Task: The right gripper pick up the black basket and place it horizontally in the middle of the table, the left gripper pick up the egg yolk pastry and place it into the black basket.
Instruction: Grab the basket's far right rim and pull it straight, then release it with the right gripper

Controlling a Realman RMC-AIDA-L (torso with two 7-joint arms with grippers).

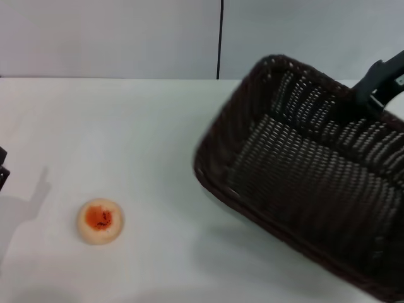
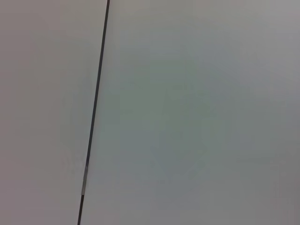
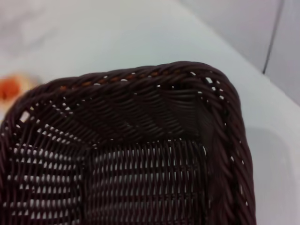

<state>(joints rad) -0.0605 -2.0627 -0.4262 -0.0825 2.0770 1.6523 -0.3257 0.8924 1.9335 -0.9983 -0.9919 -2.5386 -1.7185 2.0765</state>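
The black basket (image 1: 309, 183) hangs tilted above the right half of the table (image 1: 126, 126), casting a shadow beneath it. My right gripper (image 1: 365, 100) is shut on the basket's far rim at the upper right. The right wrist view looks into the basket (image 3: 140, 140), with the egg yolk pastry (image 3: 9, 86) blurred beyond its rim. The egg yolk pastry (image 1: 100, 221) lies on the table at the front left, well apart from the basket. Only a dark sliver of my left gripper (image 1: 2, 169) shows at the left edge. The left wrist view shows only a wall.
A pale wall with a thin black vertical seam (image 1: 220, 38) stands behind the table. The seam also shows in the left wrist view (image 2: 96, 103). White tabletop lies between the pastry and the basket.
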